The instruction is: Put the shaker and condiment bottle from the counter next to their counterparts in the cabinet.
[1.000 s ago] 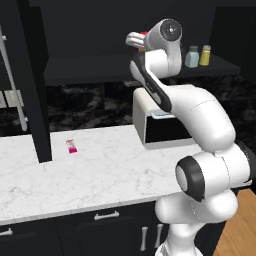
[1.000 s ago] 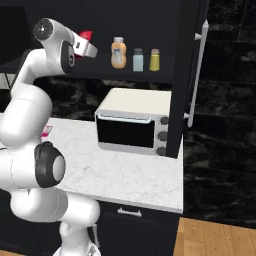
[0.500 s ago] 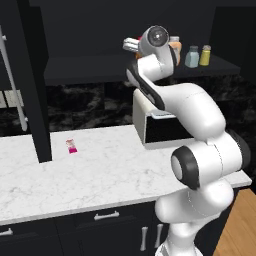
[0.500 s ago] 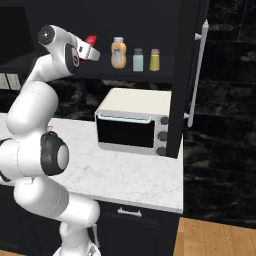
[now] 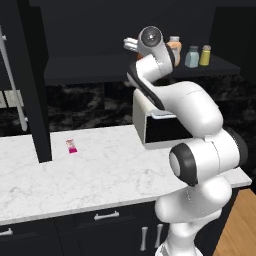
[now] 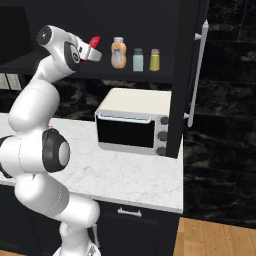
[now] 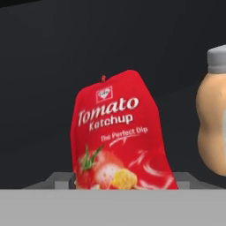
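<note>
My gripper (image 6: 92, 48) is up at the cabinet shelf (image 6: 150, 75) and shut on the condiment bottle (image 6: 94, 41), a squat red ketchup bottle. The bottle hangs tilted just left of the taller orange bottle (image 6: 118, 52). In the hand view the condiment bottle (image 7: 121, 141) rises between the finger tips, with the orange bottle (image 7: 214, 114) at the right edge. The pale grey-blue shaker (image 6: 138, 59) stands on the shelf between the orange bottle and the slim yellow-green shaker (image 6: 154, 59). From the left base view the hand (image 5: 131, 44) is to the left of the orange bottle (image 5: 174, 47).
A cream-white toaster oven (image 6: 132, 122) stands on the marble counter (image 5: 100, 175) under the shelf. A small pink-and-white packet (image 5: 72, 146) lies on the counter to the left. An open black cabinet door with a silver handle (image 6: 197, 70) juts out on the right.
The hand with the red bottle has shifted slightly along the shelf toward the orange bottle. Everything on the shelf stayed put.
</note>
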Controlling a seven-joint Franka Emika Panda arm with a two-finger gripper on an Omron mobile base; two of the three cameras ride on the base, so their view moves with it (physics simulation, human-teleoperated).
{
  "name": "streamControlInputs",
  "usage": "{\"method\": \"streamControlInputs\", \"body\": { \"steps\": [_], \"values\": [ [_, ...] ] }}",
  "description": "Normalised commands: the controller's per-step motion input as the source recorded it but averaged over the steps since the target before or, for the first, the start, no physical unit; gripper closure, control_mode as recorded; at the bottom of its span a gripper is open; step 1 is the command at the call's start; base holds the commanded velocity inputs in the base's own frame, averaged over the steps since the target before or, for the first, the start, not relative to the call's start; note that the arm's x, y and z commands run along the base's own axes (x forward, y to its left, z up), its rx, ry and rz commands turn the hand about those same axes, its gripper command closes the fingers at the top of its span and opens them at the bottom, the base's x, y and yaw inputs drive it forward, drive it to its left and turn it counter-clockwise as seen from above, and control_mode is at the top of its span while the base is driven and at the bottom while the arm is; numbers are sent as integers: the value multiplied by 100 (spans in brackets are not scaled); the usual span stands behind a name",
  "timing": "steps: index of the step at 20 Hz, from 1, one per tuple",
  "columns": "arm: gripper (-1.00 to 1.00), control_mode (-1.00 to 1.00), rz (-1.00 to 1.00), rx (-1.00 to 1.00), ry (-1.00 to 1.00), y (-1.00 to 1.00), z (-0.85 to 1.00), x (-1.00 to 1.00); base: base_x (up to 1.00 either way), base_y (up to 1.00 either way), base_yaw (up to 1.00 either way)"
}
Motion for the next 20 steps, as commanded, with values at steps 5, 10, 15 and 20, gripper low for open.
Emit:
{"method": "streamControlInputs", "body": {
  "steps": [5,10,15,20],
  "values": [
    [100,-100,-5,0,7,0,-8,0,0,0,0],
    [-100,-100,-3,0,3,0,0,12,0,0,0],
    [-100,-100,-2,0,0,0,0,8,0,0,0],
    [-100,-100,-1,0,0,0,0,1,0,0,0]
  ]
}}
